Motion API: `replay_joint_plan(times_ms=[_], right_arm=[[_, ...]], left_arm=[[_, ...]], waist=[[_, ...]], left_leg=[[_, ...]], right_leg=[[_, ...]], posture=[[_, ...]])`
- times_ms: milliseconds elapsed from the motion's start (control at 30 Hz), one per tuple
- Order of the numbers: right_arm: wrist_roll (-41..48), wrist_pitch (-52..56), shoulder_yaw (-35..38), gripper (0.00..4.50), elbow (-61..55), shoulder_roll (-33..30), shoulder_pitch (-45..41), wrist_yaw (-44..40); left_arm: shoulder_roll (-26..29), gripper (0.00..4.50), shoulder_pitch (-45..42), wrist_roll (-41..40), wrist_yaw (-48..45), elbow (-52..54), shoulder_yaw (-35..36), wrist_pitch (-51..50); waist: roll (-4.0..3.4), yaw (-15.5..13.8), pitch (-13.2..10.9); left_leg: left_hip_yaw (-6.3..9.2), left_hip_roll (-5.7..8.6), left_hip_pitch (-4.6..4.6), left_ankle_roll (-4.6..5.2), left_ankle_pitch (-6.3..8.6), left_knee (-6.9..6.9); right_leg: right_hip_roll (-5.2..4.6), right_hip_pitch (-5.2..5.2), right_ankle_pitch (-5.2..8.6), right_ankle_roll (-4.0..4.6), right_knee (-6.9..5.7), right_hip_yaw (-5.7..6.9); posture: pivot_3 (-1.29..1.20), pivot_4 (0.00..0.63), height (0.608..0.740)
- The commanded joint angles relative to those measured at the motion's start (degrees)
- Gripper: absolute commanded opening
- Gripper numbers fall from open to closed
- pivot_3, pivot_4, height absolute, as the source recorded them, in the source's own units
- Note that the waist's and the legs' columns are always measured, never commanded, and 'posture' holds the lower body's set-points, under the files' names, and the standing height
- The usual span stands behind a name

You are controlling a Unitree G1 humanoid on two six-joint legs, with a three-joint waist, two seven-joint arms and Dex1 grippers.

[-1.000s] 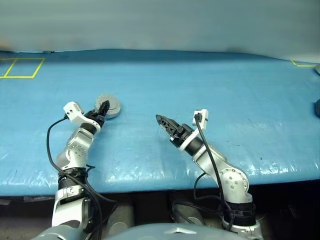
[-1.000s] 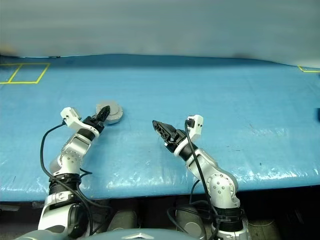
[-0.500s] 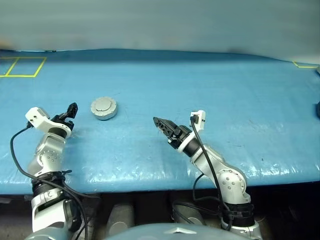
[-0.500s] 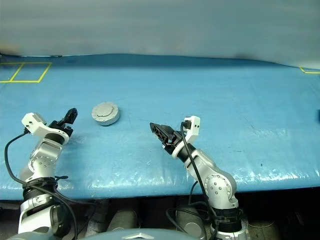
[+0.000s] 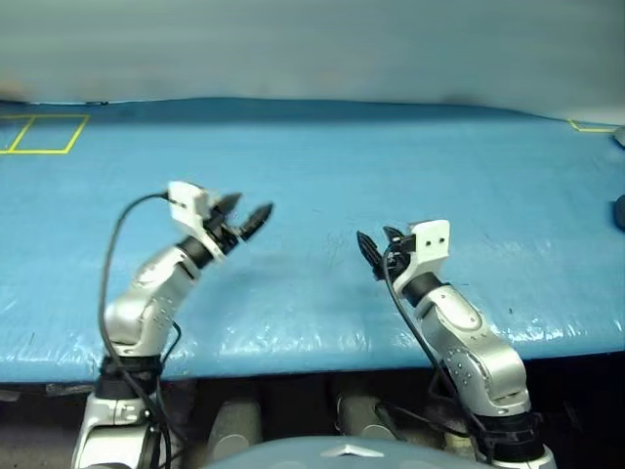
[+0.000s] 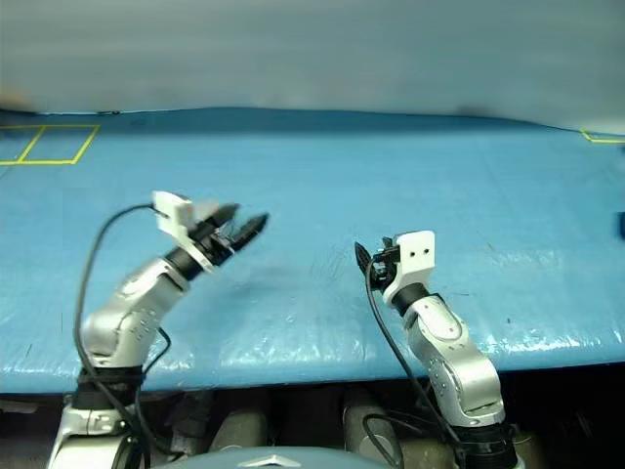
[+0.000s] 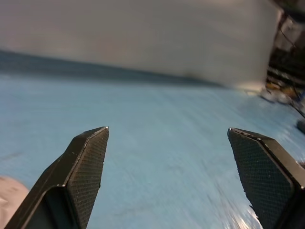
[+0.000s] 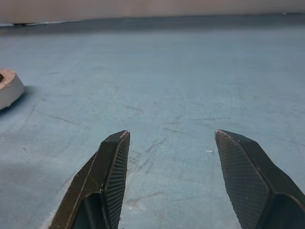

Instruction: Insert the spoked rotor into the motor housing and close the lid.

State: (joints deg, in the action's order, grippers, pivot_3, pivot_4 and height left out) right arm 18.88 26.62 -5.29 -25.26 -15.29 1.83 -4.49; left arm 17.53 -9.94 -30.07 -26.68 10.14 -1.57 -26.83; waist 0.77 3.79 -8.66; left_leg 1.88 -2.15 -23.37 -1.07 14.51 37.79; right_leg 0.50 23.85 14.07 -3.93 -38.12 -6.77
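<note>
Above the blue bench [image 5: 391, 156], left pincer [image 5: 246, 211] and right pincer [image 5: 373, 251] hung spread apart, empty; a careless sweep could knock the motor housing [image 8: 8, 88].

Two pincers: left pincer [image 5: 252, 208], right pincer [image 5: 372, 250].

Both arms are built of rounded silver-grey metal segments joined by black ribbed collars. Each wrist carries a small white boxy camera block, with a thin black cable looping from it along the arm. The left gripper [image 5: 246, 213] and right gripper [image 5: 372, 252] have black tapered fingers [image 7: 88, 164] with fine cross-hatched pads.
</note>
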Motion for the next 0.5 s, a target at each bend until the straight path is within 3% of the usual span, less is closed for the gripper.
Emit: replay_joint_plan(times_ms=[33,133,300,500], right_arm=[[-6.0,-4.3,-2.8,2.97,-1.7,0.5,3.8,0.7],[-10.5,-7.7,-4.8,2.97,-1.6,1.4,6.8,1.8],[-15.8,-9.8,-4.9,2.97,-1.9,6.5,11.2,7.1],[-19.2,-10.4,-5.1,2.97,-1.4,9.6,12.8,8.8]], left_arm=[[1.3,4.26,2.6,12.6,2.3,-1.7,-5.0,9.6],[-3.2,4.26,4.4,12.3,6.5,-2.3,-2.8,10.6],[-6.3,4.26,10.3,20.5,13.0,0.4,-3.7,17.5],[-10.6,4.26,12.6,22.1,17.8,1.6,-2.2,17.9]], waist=[[-0.01,-0.1,0.0],[0.01,-0.4,0.0],[0.01,-0.5,0.0],[0.01,-1.2,0.0]], left_leg=[[0.01,-0.01,0.03,0.0,0.0,0.0],[-0.02,0.02,0.07,0.0,0.0,0.02],[-0.06,0.03,0.09,0.02,0.01,0.11],[-0.06,0.03,0.1,0.01,-0.01,0.12]], right_leg=[[0.02,-0.01,0.0,0.01,-0.01,0.0],[-0.04,-0.07,0.02,0.03,-0.01,-0.02],[-0.08,-0.15,-0.04,-0.1,0.08,-0.05],[-0.07,-0.14,-0.02,-0.16,0.07,-0.05]], posture=[[0.0,0.15,0.74],[0.0,0.15,0.74],[0.0,0.15,0.74],[0.0,0.15,0.74]])
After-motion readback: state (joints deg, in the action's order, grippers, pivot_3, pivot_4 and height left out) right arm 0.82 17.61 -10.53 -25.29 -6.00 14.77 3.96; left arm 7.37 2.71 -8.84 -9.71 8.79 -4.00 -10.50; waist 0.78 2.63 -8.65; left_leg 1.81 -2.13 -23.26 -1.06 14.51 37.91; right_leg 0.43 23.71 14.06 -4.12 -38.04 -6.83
